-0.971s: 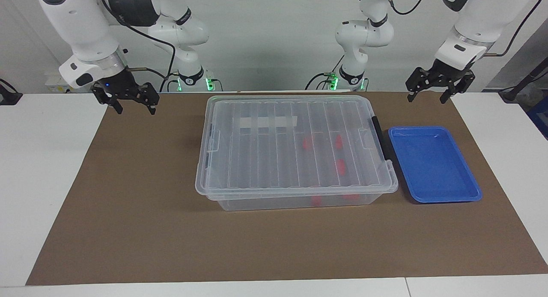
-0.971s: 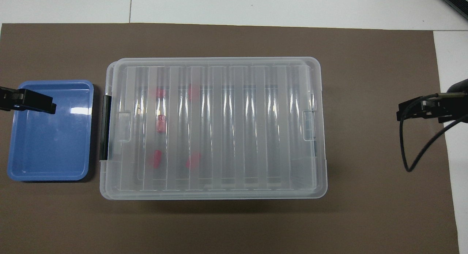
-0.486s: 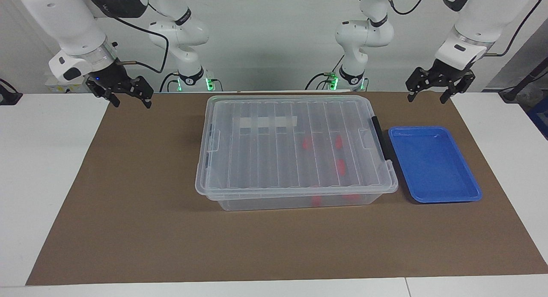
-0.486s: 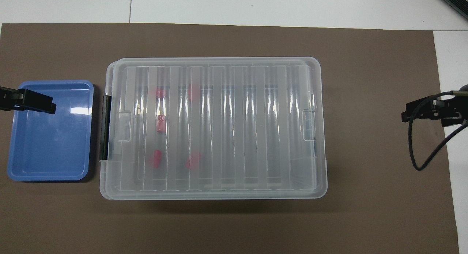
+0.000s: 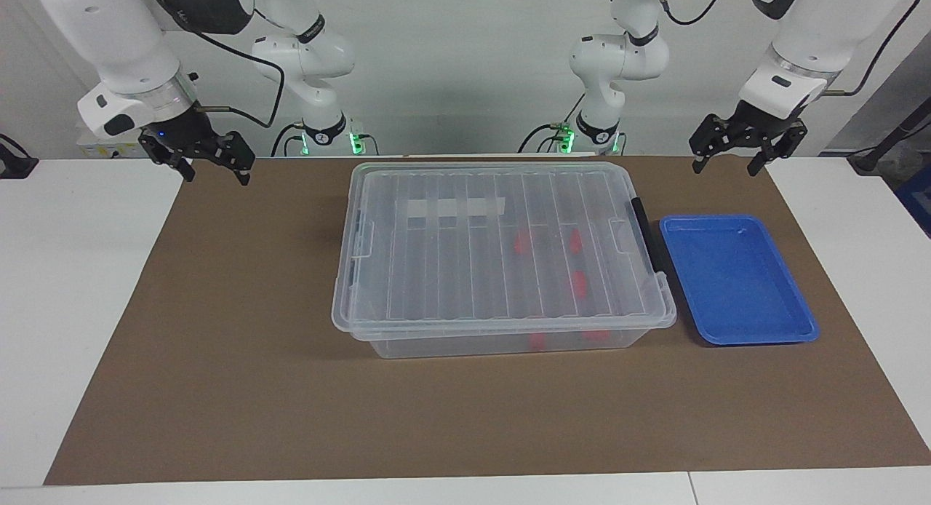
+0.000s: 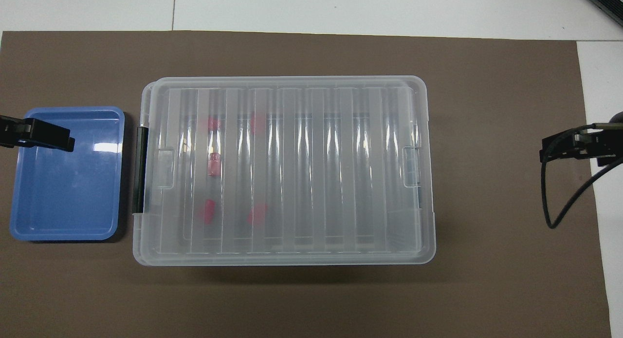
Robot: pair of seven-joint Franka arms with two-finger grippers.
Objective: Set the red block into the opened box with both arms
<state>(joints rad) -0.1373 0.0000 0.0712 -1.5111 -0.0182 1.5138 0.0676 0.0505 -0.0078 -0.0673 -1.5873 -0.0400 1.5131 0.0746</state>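
Five red blocks lying inside box, seen through clear ribbed lid, all clustering toward left arm's end. Lid sitting closed on box. Box resting mid brown mat on worktop. Blue tray sitting just beside box at left arm's end, holding nothing. Left tool hanging released, empty, over mat edge near tray. Right tool hanging released, empty, over mat edge at right arm's end.

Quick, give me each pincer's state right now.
Left pincer: open, holding nothing, up over the mat's edge near the blue tray.
Right pincer: open, holding nothing, over the mat's other end.
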